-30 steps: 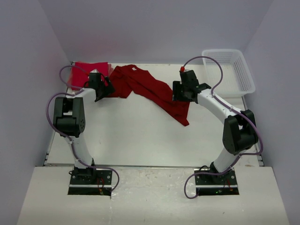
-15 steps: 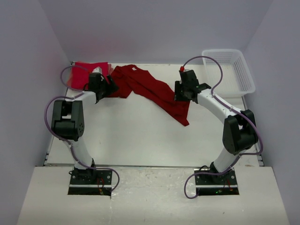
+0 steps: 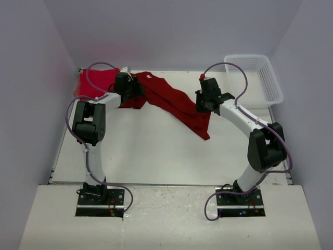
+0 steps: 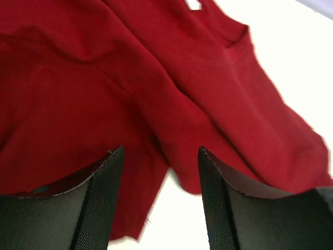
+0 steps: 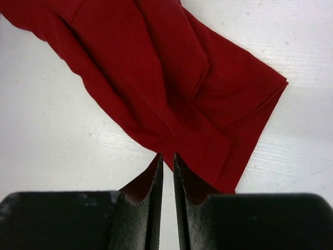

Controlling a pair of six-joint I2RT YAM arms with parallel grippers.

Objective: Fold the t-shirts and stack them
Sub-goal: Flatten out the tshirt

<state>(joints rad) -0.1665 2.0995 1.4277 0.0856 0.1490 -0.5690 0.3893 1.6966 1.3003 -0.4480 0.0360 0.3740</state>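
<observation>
A dark crimson t-shirt (image 3: 171, 101) lies crumpled in a long diagonal strip across the far half of the table. A bright red t-shirt (image 3: 93, 82) lies at the back left corner. My left gripper (image 3: 136, 87) hovers over the crimson shirt's left end. In the left wrist view its jaws (image 4: 160, 153) stand open, with folds of the crimson cloth (image 4: 182, 78) just beyond the tips and bare table between them. My right gripper (image 3: 202, 107) is at the shirt's right side. In the right wrist view it (image 5: 167, 156) is pinched almost together in the air above the cloth's (image 5: 156, 78) near edge.
A white lattice basket (image 3: 254, 57) stands at the back right corner, beyond the right arm. Purple walls close in the back and both sides. The table's near half in front of the shirt is bare white board (image 3: 151, 156).
My left arm swung right, from beside the bright red shirt to the crimson shirt's left end, its jaws narrowing. My right jaws closed in the air above the crimson shirt's edge.
</observation>
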